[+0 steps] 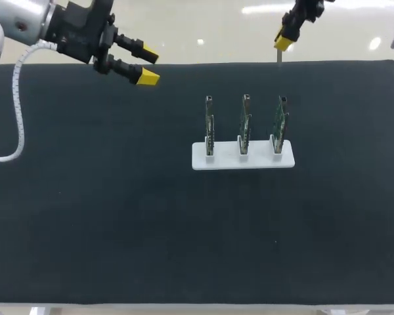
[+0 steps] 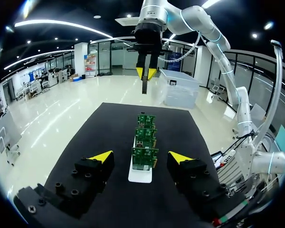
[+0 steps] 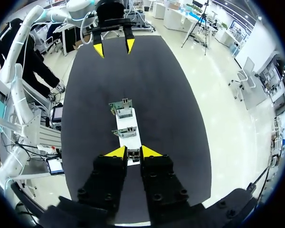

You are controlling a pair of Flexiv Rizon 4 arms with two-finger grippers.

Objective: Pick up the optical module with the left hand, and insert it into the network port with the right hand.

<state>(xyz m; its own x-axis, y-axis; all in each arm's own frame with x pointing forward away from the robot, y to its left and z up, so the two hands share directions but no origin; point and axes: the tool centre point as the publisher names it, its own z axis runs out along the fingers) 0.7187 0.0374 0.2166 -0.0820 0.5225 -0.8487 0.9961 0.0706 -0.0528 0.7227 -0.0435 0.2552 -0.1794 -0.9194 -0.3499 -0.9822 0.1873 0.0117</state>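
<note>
Over on the left, the left pincer (image 1: 150, 67) hangs above the far corner of the black surface (image 1: 92, 210), yellow tips spread wide, nothing between them. Middle of the surface: a white stand (image 1: 243, 161) carries three circuit boards (image 1: 245, 121), upright, side by side in a row. And to the right, up over the far edge, the right pincer (image 1: 284, 42) has its tips pinched on a thin dark module (image 2: 144, 86), which hangs straight down, high behind the rightmost board (image 1: 280, 125) and well apart from it.
</note>
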